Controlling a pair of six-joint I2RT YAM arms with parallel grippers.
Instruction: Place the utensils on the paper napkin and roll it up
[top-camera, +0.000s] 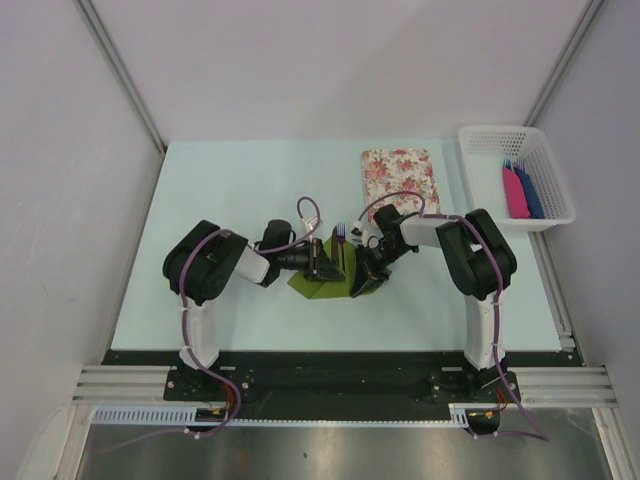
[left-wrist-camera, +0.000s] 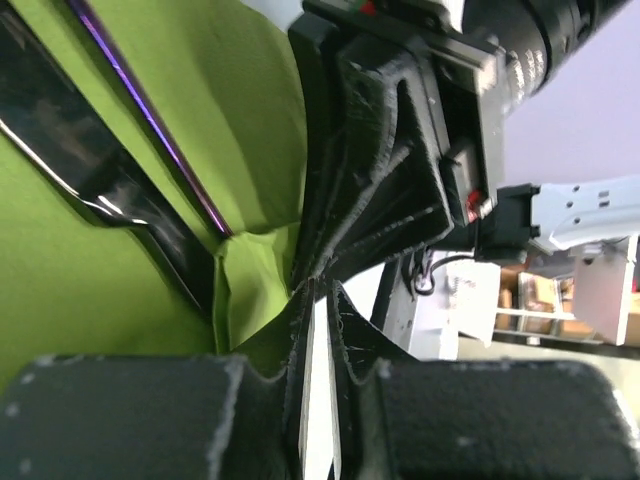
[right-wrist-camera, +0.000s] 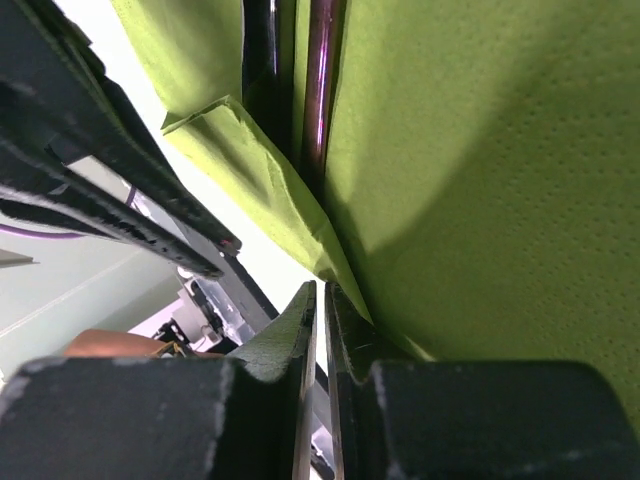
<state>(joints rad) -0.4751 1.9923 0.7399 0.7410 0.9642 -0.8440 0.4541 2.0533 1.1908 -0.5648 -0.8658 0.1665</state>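
The olive-green paper napkin (top-camera: 322, 284) lies mid-table, partly folded over the dark purple utensils, whose fork tines (top-camera: 341, 232) stick out at its far edge. My left gripper (top-camera: 322, 262) is low at the napkin's left side, my right gripper (top-camera: 368, 268) at its right side. In the left wrist view the jaws (left-wrist-camera: 322, 290) stand almost closed with only bare table showing in the slit; a napkin fold (left-wrist-camera: 245, 290) lies just beside them, next to a utensil (left-wrist-camera: 110, 190). In the right wrist view the jaws (right-wrist-camera: 320, 290) are likewise closed beside the napkin (right-wrist-camera: 480, 180) and utensil handles (right-wrist-camera: 322, 80).
A pink-and-white floral mat (top-camera: 400, 180) lies behind the napkin. A white basket (top-camera: 545, 205) at the back right holds pink (top-camera: 515, 192) and blue (top-camera: 530, 192) flat pieces. The two grippers are very close, almost touching across the napkin.
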